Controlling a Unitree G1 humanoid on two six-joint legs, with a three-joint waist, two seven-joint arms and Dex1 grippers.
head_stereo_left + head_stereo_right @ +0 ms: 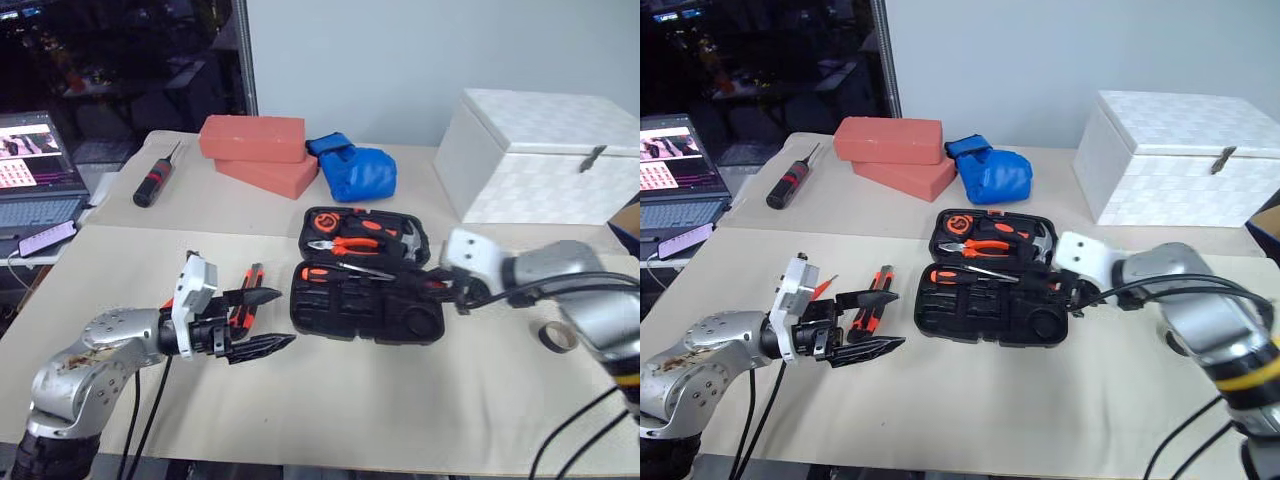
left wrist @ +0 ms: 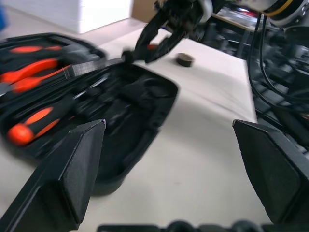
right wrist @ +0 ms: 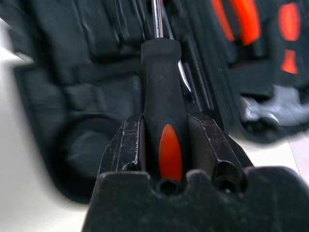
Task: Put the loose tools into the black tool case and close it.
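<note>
Black moulded plastic is your largest item: the black tool case lies open between your two grippers, lid flat behind the base, so every recess faces up for loading. Pliers, a hammer and orange-handled drivers already sit in it.

Your right gripper is clamped on the handle of a screwdriver, jaws pressed to both sides of the grip, the steel shaft running ahead of the fingers over the case's base. I judge this hold is meant to keep the shaft in line with a recess.

Your left gripper stands spread wide and holds nothing. Near its fingers, loose orange-and-black tools lie on the table, likely its next pick.
</note>
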